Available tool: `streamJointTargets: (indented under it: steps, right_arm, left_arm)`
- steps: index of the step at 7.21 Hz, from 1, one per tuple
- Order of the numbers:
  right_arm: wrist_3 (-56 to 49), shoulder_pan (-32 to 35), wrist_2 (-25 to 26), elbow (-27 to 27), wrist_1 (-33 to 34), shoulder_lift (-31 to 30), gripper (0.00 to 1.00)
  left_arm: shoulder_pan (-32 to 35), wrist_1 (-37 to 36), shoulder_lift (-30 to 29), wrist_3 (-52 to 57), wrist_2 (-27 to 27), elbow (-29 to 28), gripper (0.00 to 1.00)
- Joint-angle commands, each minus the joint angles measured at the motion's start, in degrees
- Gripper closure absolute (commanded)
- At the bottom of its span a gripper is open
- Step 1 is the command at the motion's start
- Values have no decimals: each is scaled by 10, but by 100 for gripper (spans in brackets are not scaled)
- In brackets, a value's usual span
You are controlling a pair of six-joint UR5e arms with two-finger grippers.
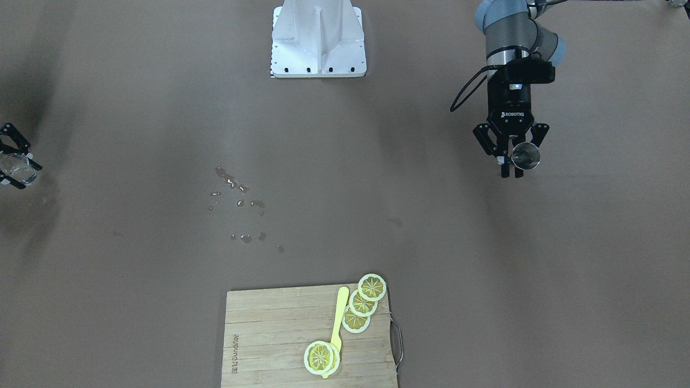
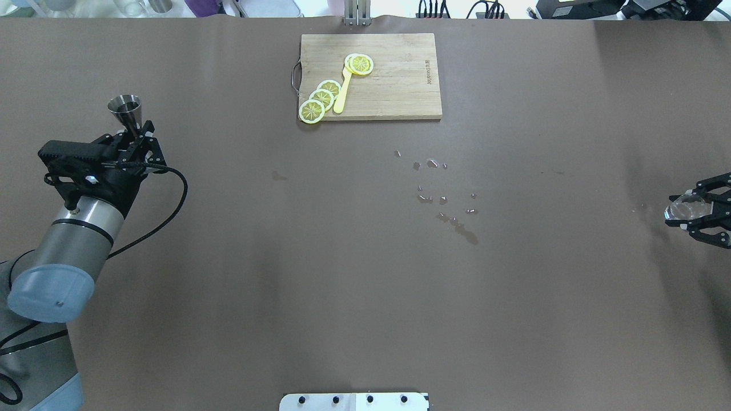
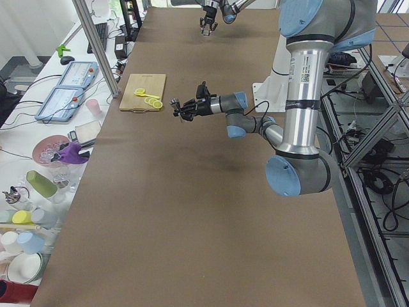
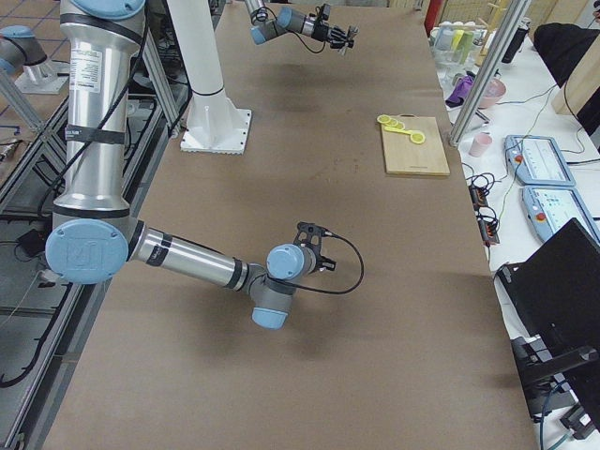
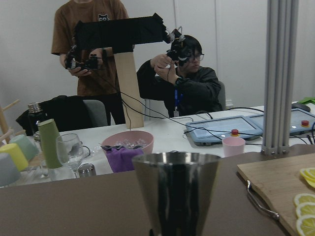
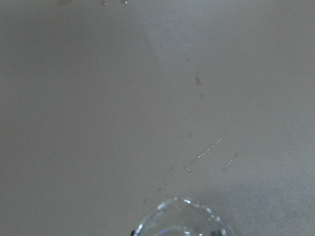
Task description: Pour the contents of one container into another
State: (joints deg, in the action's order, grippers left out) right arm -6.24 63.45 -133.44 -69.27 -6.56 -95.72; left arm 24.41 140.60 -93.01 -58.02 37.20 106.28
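My left gripper (image 2: 136,138) is shut on the waist of a steel jigger (image 2: 125,108), held above the table at my left side. The jigger (image 5: 176,189) stands upright in the left wrist view. In the front-facing view its open mouth (image 1: 525,156) shows beside the left gripper (image 1: 512,164). At the far right my right gripper (image 2: 690,211) is shut on a clear glass (image 2: 681,210). The same gripper (image 1: 15,160) and glass (image 1: 17,169) sit at the front-facing view's left edge. Only the glass rim (image 6: 180,220) shows in the right wrist view. I cannot tell what either container holds.
A wooden cutting board (image 2: 400,85) with lemon slices (image 2: 321,98) and a yellow utensil (image 2: 341,91) lies at the table's far edge. Spilled droplets (image 2: 440,194) dot the middle of the brown table. The white robot base (image 1: 318,40) stands at the near edge. Two people (image 5: 182,73) are beyond the table.
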Motion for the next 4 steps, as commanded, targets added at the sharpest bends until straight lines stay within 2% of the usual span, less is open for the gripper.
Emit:
streamJointTargets:
  steps: [1, 3, 4]
  right_arm:
    - [26, 0, 8, 47, -48, 11, 100]
    - [35, 0, 19, 64, -56, 22, 100]
    - [46, -1, 23, 69, -57, 24, 100]
  left_arm:
    - [-1, -72, -6, -95, -49, -18, 100]
    - [-1, -129, -6, -153, -85, -26, 100]
    - [-1, -163, -5, -206, -120, -41, 100]
